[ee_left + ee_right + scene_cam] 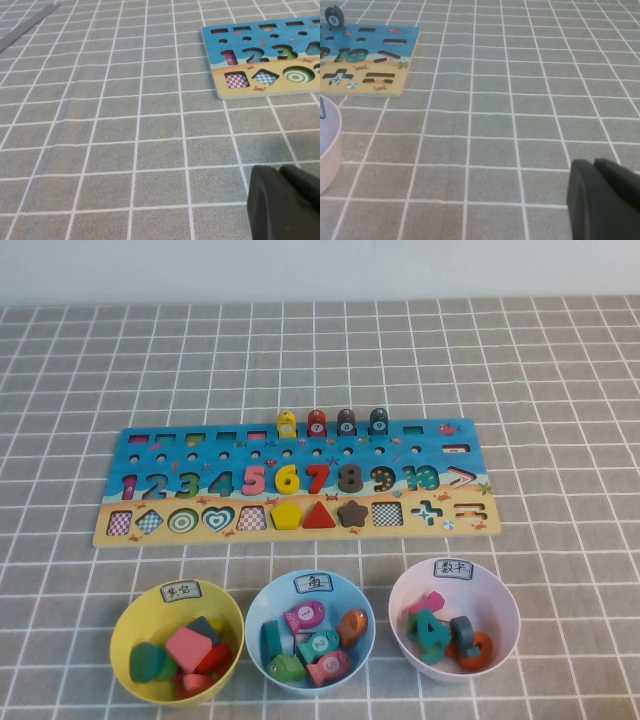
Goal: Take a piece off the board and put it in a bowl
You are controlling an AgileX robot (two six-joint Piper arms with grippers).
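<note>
The numeral 9's cut-out is empty in the number row of the blue sea board (pixel 200 452), between the brown 8 and the 10. The pale-pink bowl (pixel 503 605) with a white label stands in front of the board at the right and holds several numerals. Neither arm shows in the high view. My left gripper (pixel 279 170) is shut and empty over bare cloth, off the board's left end (pixel 220 80). My right gripper (pixel 594 162) is shut and empty over bare cloth, to the right of the board (pixel 395 75) and the pink bowl's rim (pixel 332 145).
A yellow bowl (pixel 130 615) with shape blocks and a light-blue bowl (pixel 262 600) with fish pieces stand left of the pink one. Several round-topped pegs (pixel 347 421) stand along the board's far edge. A grey checked cloth (pixel 560 390) covers the table.
</note>
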